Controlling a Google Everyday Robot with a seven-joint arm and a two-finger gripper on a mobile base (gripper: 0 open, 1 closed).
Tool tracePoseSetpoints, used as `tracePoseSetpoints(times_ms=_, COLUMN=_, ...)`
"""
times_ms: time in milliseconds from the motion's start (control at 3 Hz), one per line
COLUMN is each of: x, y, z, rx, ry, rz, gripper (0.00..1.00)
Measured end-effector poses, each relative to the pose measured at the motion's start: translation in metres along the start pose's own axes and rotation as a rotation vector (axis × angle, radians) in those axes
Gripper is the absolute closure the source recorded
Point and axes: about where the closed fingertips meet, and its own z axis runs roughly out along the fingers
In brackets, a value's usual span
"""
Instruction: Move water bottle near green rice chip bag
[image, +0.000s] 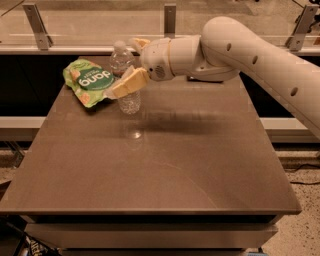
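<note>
Table (200, 165): chip bag (89, 80), water bottle (121, 59); hand (126, 68) at latter.

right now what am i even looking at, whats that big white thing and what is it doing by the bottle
The big white thing is a robot arm. Its yellowish end is the gripper, the part that grabs. The one camera looks down at a brown table from its near side. Near the back, left of centre, stands a clear water bottle, with a green rice chip bag lying just left of it. The gripper is at the bottle's middle; it is open, not squeezing it.
</note>
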Motion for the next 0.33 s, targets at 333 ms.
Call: tracePoseSetpoints(times_ms=333, x=0.0000, y=0.0001, z=0.0001, rx=0.000, ry=0.000, rz=0.000, gripper=0.00)
